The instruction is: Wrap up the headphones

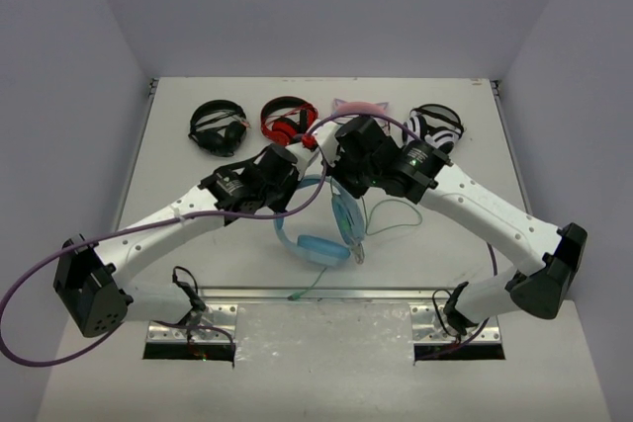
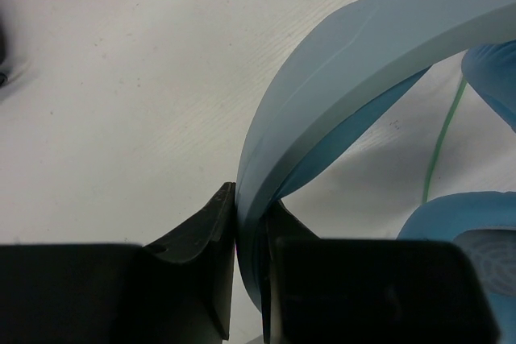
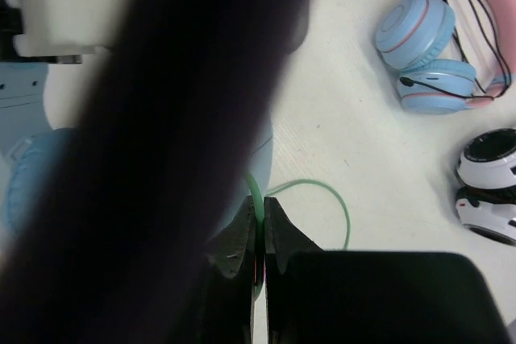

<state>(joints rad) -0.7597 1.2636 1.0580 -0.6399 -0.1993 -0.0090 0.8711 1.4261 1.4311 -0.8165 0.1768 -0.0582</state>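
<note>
The plain light-blue headphones [image 1: 321, 247] stand partly lifted at the table's middle, between my two arms. My left gripper [image 2: 251, 209] is shut on their smooth blue headband [image 2: 347, 62], one finger on each face of the band. Both padded cups [image 2: 472, 235] hang to its right. My right gripper [image 3: 260, 209] is shut on the thin pale-green cable [image 3: 345, 213], which loops out to the right over the table. In the top view the cable [image 1: 398, 207] curls right of the cups and a strand trails toward the front edge. The two grippers, left [image 1: 300, 183] and right [image 1: 341, 183], sit close together.
Along the back stand a black pair [image 1: 218, 126], a red pair [image 1: 288, 120], a blue pair with a pink cat-ear band [image 3: 439, 46] and a white-and-black pair [image 3: 488, 183]. A blurred dark purple arm cable [image 3: 193, 102] covers much of the right wrist view.
</note>
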